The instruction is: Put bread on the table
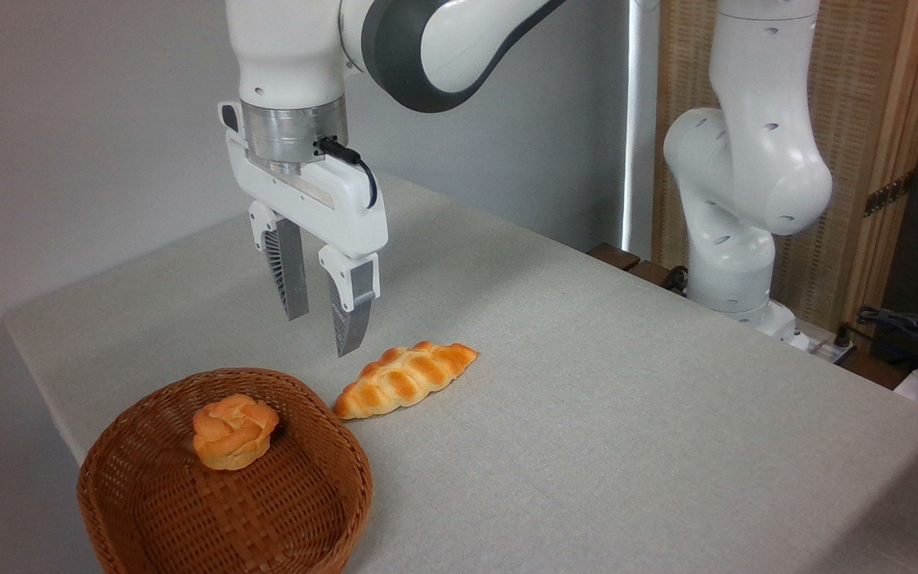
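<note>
Fingers: two grey ribbed fingers [293, 275] of the white gripper [323, 331] point down, parted with a clear gap between them, nothing held; the tips hang in the air above the surface.
Surface: large flat table [626, 399] covered in light grey-beige speckled cloth with a rounded corner, spreading out below the fingers and far to their right.
Room: plain pale grey wall behind the fingers; to their right, the white robot arm base [738, 199] stands at the far table edge, with a woven light-brown screen in a wooden frame [865, 119] behind it and dark cables [905, 327] at the right edge.
Basket: brown woven wicker basket [148, 510], round, resting on the table below and to the left of the fingers, at the near table edge.
Bread: small round orange-golden bun with a swirled knotted top [233, 431], lying inside the basket against its far wall, below the fingertips and a little left of them, well apart from them.
Loaf: longer braided golden loaf [405, 379], lying flat on the cloth just below and right of the fingertips, its near end just beside the basket rim.
</note>
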### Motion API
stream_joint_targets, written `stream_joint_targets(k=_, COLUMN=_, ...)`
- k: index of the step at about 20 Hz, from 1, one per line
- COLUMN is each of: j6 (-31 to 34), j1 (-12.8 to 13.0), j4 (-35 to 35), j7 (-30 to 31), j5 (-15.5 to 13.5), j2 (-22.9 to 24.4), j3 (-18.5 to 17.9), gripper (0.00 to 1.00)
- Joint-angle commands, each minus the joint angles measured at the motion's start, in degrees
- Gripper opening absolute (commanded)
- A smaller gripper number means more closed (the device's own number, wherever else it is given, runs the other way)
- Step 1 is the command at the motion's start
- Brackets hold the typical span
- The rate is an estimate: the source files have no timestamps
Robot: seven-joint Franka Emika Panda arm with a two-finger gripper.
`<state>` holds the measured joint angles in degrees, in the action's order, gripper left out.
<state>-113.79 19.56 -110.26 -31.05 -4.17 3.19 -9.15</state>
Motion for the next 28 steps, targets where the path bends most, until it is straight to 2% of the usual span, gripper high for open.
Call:
stream_joint_targets(k=1, j6=0.59, j1=0.21, j4=0.66, j7=-0.06, j5=-0.67, j2=0.24, j3=-0.51, gripper=1.00)
stream_joint_targets(k=14, j6=0.06, j1=0.21, j4=2.15, j7=-0.41, j5=-0.14, j2=-0.20, j3=-0.60, gripper=1.00)
stream_joint_targets(k=22, j6=-9.69, j1=0.21, j4=2.07, j7=-0.68, j5=-0.67, j2=-3.27, j3=-0.60, gripper=1.00)
stream_joint_targets(k=28, j6=-18.20, j1=0.21, j4=2.07, j7=-0.50, j5=-0.84, j2=-9.15, j3=-0.25, gripper=1.00)
